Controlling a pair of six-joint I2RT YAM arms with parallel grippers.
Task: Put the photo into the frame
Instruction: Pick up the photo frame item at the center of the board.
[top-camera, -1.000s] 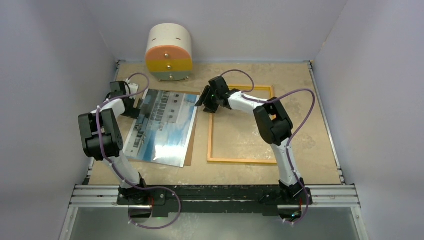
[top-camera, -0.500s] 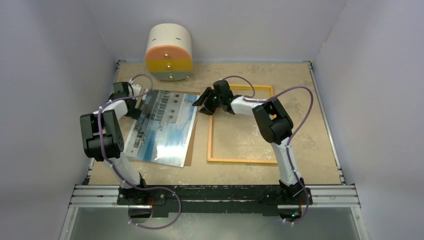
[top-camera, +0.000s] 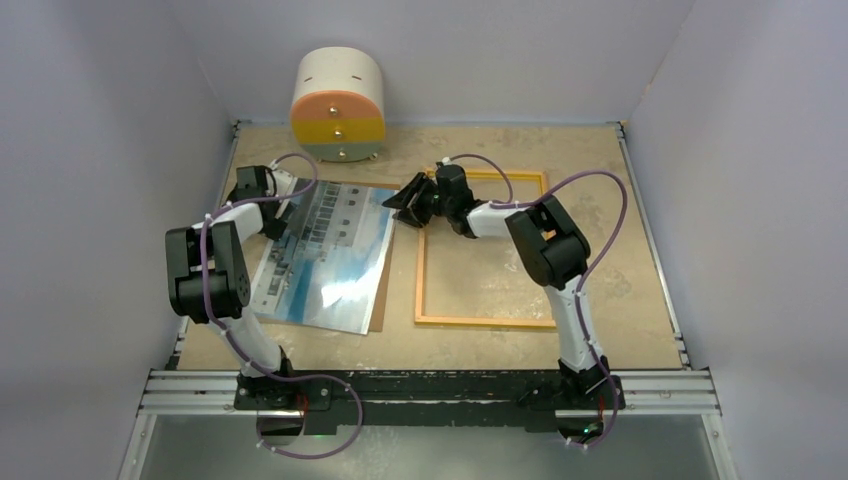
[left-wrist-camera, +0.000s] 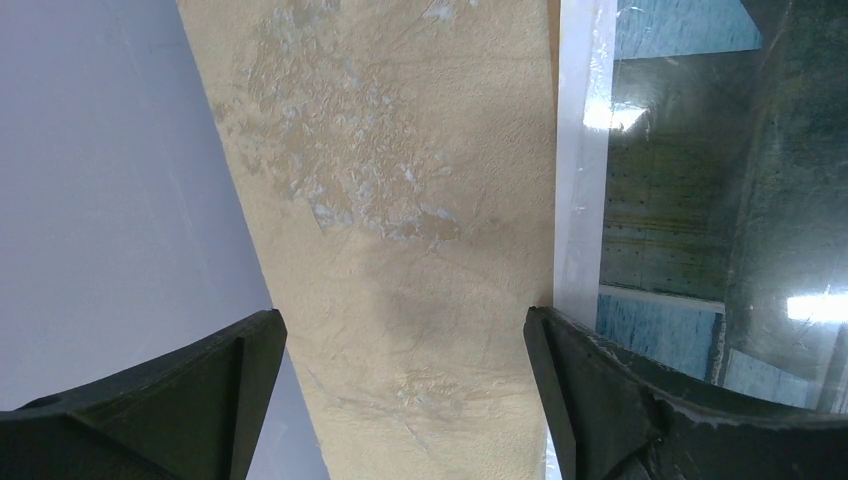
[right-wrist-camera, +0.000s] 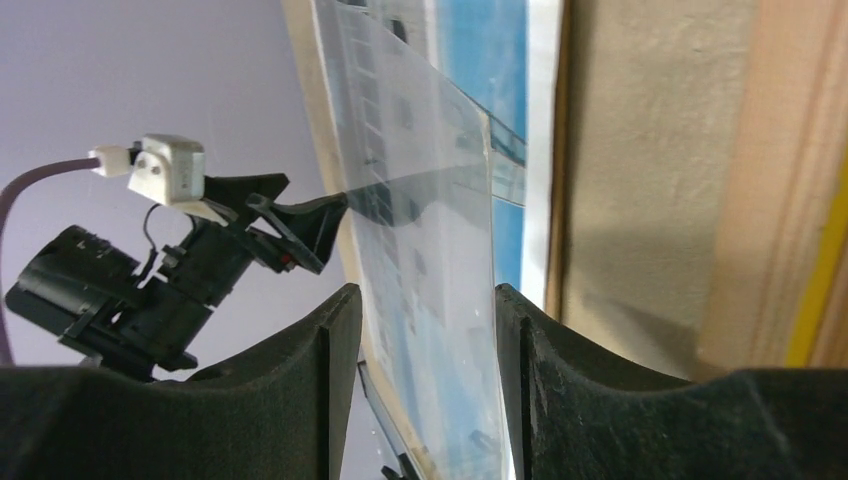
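You have one glossy rectangular sky-and-building photo (top-camera: 325, 255) flat on the tabletop (top-camera: 600, 200) between two end effectors, the left end effector (left-wrist-camera: 405, 330) spread wide at its left edge, the right end effector (right-wrist-camera: 428, 300) part-open astride a raised glossy sheet edge (right-wrist-camera: 430, 200), one thin yellow rectangular frame (top-camera: 480, 321) just right of it.

White-and-black arms (top-camera: 492, 218) trailing looping purple cables (top-camera: 601, 180)

The backing (top-camera: 380, 305) is lying mostly hidden under the photo (top-camera: 330, 260), but for a strip at 3 o'clock. The right arm (top-camera: 545, 245) is covering the 11 o'clock corner of the frame (top-camera: 485, 321). From above, the right gripper (top-camera: 396, 203) is showing too small to tell any contact with the photo. The left wrist view is cutting the photo off at 3 o'clock.
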